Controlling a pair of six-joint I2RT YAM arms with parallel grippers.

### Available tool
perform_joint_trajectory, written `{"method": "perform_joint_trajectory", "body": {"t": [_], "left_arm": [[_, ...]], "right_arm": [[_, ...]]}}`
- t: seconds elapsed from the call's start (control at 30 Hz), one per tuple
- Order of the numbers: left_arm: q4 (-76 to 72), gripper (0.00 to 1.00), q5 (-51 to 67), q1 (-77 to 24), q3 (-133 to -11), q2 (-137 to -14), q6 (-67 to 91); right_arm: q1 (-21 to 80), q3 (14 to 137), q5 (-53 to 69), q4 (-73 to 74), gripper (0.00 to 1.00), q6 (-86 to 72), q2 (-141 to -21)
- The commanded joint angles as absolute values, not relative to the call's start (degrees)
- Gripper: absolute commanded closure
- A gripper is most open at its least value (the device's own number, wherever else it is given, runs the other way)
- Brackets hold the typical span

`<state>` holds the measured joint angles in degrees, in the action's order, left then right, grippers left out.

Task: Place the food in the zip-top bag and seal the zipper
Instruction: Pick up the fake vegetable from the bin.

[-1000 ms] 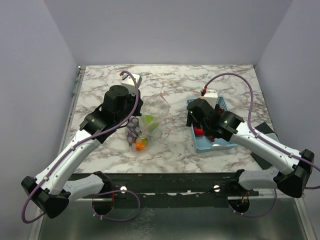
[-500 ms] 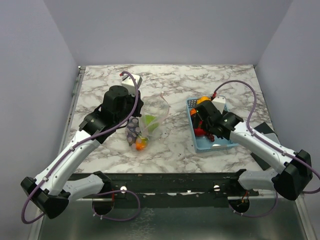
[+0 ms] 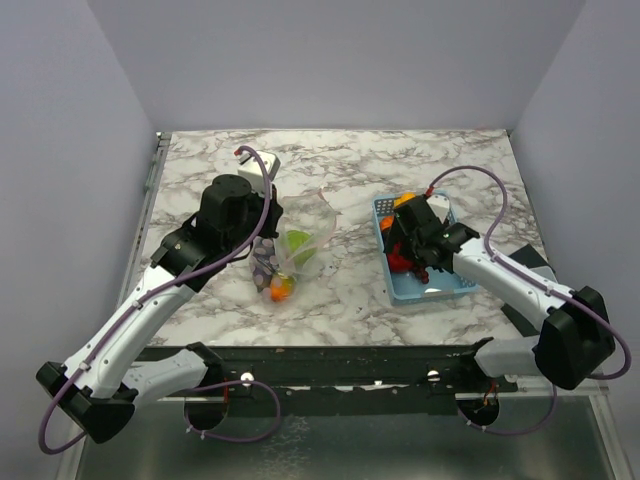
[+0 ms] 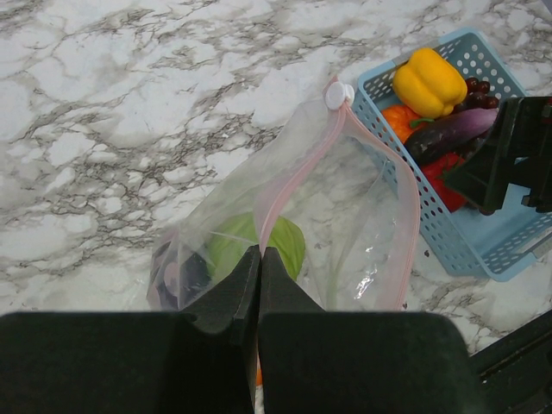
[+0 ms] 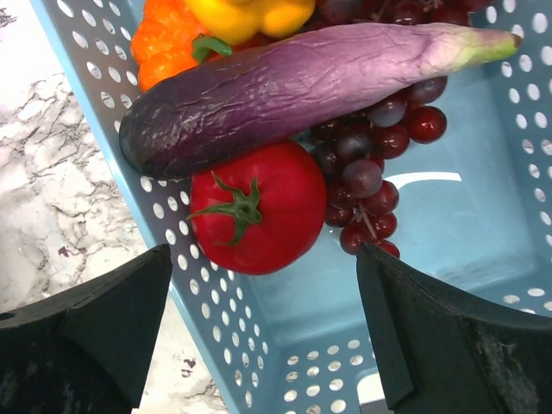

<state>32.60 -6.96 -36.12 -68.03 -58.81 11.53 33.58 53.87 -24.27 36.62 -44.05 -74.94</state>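
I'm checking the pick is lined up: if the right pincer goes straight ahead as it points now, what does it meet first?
Most likely the red tomato, centred before the open right pincer, in the blue basket; the eggplant lies beside it. Depth is hard to judge.

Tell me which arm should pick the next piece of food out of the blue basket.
Right. The right gripper hangs open directly over the basket, with the tomato, eggplant and grapes just ahead of its fingers. The left gripper is shut on the zip-top bag at its pink-edged mouth, so it is occupied.
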Motion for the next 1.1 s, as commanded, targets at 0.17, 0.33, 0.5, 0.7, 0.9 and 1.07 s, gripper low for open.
{"method": "perform_joint_trajectory", "body": {"t": [0.17,0.33,0.5,0.7,0.9,1.07], "left_arm": [[33.38,1.00,-6.57,-36.12,-69.43,-57.19,11.30],[33.57,1.00,-6.77,-36.12,-69.35,-57.13,11.08],[33.57,1.00,-6.81,-36.12,-69.35,-57.12,10.91],[33.57,1.00,-6.86,-36.13,-69.21,-57.47,10.89],[33.57,1.00,-6.86,-36.12,-69.08,-57.78,10.64],[33.57,1.00,-6.94,-36.12,-69.09,-57.83,10.65]], "right_arm": [[30.67,54.44,-21.25,32.18,0.07,-45.59,-79.90],[29.52,54.26,-20.26,30.49,0.08,-46.10,-81.82],[29.20,54.96,-19.16,29.66,0.08,-46.44,-83.97],[29.03,55.12,-18.67,28.92,0.12,-46.83,-86.25],[28.74,54.59,-18.59,28.17,0.22,-47.02,-87.26],[28.57,54.11,-18.55,28.01,0.42,-46.56,-87.03]]}}
